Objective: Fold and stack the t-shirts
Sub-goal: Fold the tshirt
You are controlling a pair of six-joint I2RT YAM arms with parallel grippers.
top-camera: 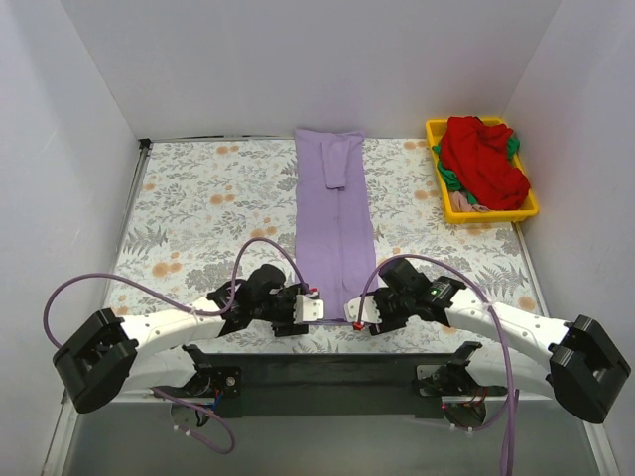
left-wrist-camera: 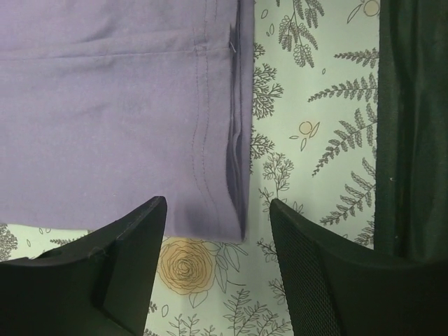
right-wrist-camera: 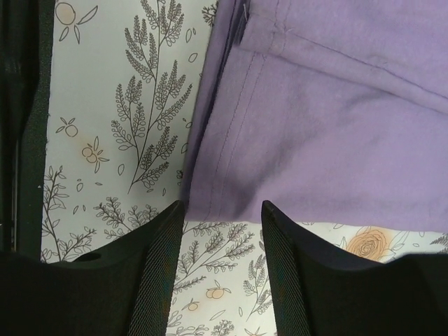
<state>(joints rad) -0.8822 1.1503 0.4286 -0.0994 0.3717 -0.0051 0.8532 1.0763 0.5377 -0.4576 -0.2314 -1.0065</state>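
Top external view: my left claw (top-camera: 310, 308) and right claw (top-camera: 359, 313) sit at the near hem of the lavender t-shirt (top-camera: 335, 223), a long folded strip stretching away from them on the floral cloth (top-camera: 198, 198). Both claws gape open, a hem corner just ahead of each gap. Far beyond my right claw, the red t-shirt (top-camera: 483, 159) heaps in the yellow tray (top-camera: 434, 127).

Floral-clothed table (top-camera: 198, 198) carries lavender t-shirt (top-camera: 335, 228), yellow tray (top-camera: 493, 214).
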